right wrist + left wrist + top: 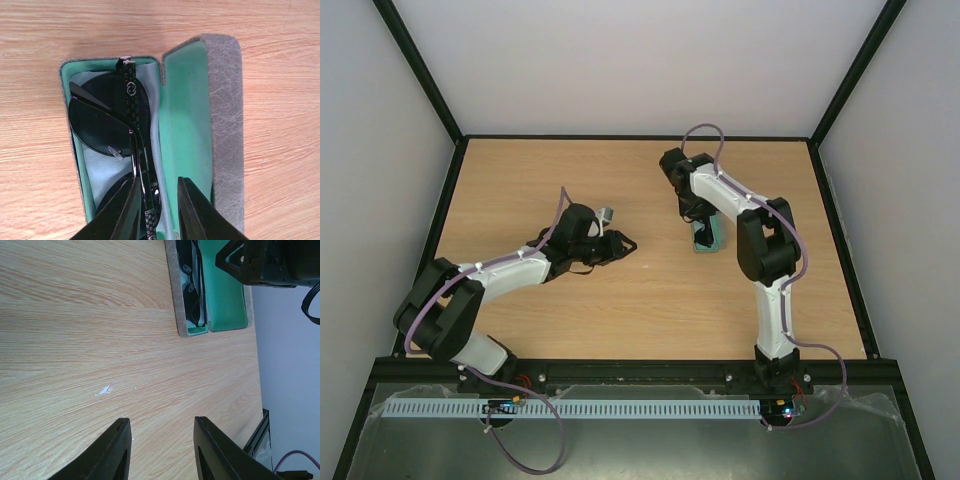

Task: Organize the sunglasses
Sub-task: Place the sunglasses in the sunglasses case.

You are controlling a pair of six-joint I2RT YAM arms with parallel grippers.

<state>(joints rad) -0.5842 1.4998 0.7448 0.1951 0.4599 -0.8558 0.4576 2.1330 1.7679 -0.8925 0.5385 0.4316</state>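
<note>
The sunglasses (102,120) lie folded inside the open grey case (226,115), which has a green lining, on a pale blue cloth (97,167). My right gripper (159,186) hovers low over the case's near end, open; one temple arm runs between its fingers, next to the left finger. In the top view the case (712,240) lies right of centre under the right gripper (702,230). My left gripper (620,243) is open and empty above bare wood, left of the case. In the left wrist view (161,426) the case (227,305) and sunglasses (190,292) show ahead.
The wooden table (620,300) has a black frame edge (840,240) and pale walls around it. A small white scrap (104,389) lies on the wood in front of the left gripper. The right arm's wrist (270,260) is above the case.
</note>
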